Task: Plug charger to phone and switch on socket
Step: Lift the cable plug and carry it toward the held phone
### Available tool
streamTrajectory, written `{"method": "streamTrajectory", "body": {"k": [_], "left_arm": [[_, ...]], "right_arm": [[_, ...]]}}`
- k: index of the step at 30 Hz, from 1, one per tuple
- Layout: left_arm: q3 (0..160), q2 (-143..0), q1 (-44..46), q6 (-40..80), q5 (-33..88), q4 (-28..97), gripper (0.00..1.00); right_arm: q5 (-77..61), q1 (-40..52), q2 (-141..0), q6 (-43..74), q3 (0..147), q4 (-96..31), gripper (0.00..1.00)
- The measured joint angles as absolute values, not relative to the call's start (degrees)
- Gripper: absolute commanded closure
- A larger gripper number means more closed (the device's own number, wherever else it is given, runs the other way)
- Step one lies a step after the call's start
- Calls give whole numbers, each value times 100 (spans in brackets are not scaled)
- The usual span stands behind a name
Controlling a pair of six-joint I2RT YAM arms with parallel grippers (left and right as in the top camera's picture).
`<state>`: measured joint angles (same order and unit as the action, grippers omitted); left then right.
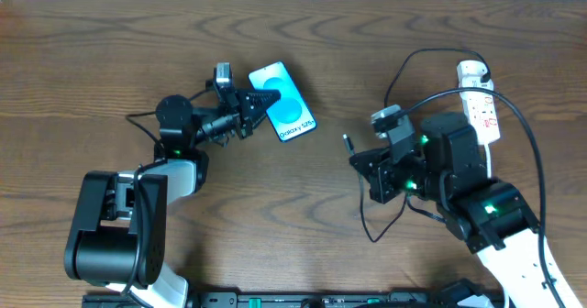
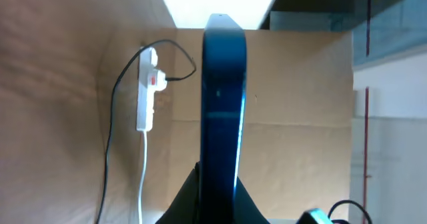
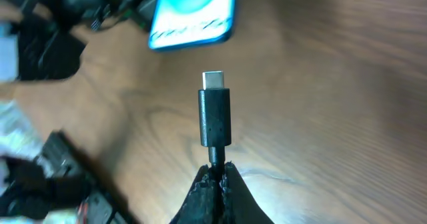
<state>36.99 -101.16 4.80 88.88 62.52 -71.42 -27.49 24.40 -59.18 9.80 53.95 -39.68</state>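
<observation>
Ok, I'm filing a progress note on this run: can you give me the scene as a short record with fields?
left gripper: shut on the phone
right gripper: shut on the charger, just behind its plug
plug: aimed at the phone, not yet inserted
socket: lying on the table, on the robot's right side

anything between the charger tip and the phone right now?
Nothing: only bare table lies between the charger and the phone, as the overhead and right wrist views show.
</observation>
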Motion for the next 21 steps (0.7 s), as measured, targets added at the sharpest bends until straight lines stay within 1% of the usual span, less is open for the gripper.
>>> {"method": "streamTrajectory", "body": {"k": [3, 4, 6, 10, 15, 21], "left_arm": [[3861, -10116, 395, 8691, 6412, -7153, 93], [3872, -10116, 333, 8648, 6571, -7214, 93], [3872, -10116, 272, 8615, 6746, -7227, 93], [3872, -10116, 196, 8549, 7072, -7229, 93], [3872, -10116, 196, 8545, 7129, -7229, 93], [3872, -10116, 209, 8543, 7037, -7229, 93]], "right_arm": [[-2810, 2786, -6128, 825, 5395, -3959, 99], [-2602, 3017, -6311, 781, 5395, -3955, 99], [-2445, 3131, -6392, 760, 5393, -3940, 99], [-1678, 3642, -6687, 781, 5391, -3621, 99], [-663, 4292, -6928, 1127, 5391, -3295, 99], [-318, 4475, -7218, 1643, 5389, -2906, 99]]}}
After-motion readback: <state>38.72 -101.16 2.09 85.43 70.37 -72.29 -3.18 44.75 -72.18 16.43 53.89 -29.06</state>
